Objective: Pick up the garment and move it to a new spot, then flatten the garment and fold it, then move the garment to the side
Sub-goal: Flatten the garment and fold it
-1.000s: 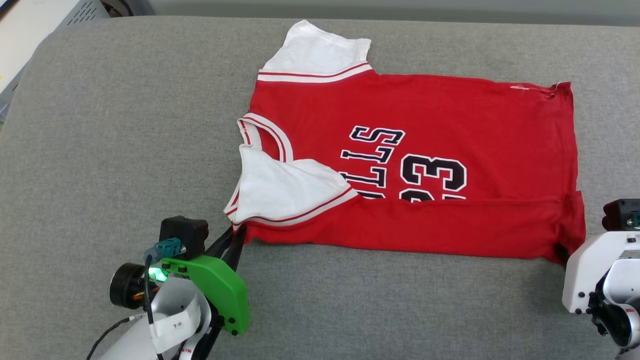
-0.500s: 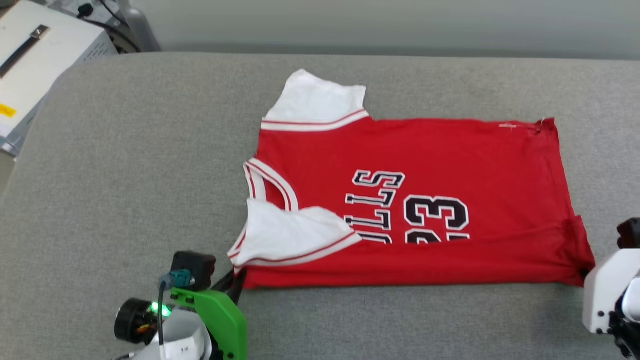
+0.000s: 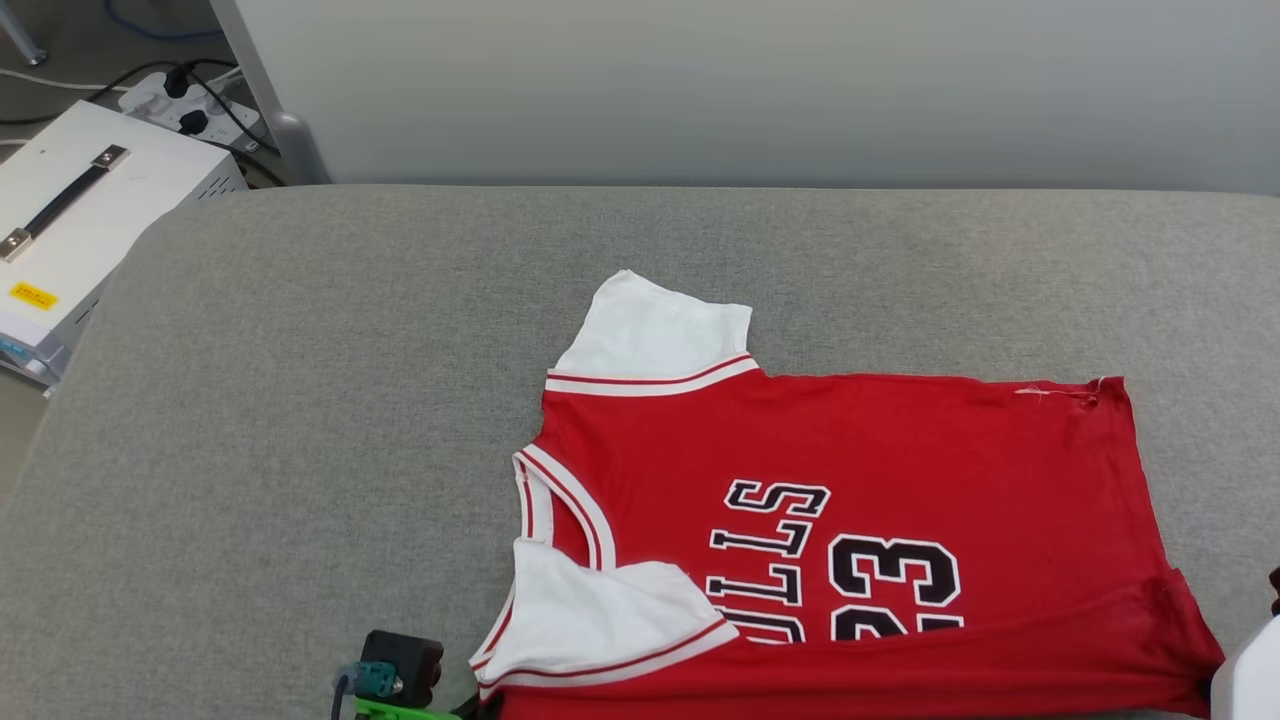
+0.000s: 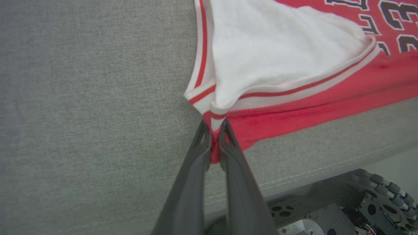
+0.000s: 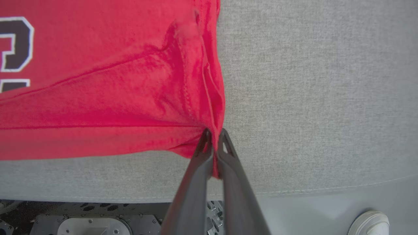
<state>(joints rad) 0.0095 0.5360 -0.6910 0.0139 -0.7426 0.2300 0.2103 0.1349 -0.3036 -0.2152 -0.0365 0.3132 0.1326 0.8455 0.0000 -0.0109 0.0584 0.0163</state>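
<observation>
The red jersey (image 3: 860, 440) looks soft, light and floppy, best held at its six-o'clock corners, where left gripper (image 4: 214, 125) and right gripper (image 5: 215, 133) pinch it closed.

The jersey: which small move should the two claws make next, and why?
Probably open both claws a little and let the corners go. The left claw is shut on the near sleeve corner of the jersey and the right claw on its near hem corner; the cloth has been drawn nearer with its near side folded over, so letting go would leave it in place.
</observation>
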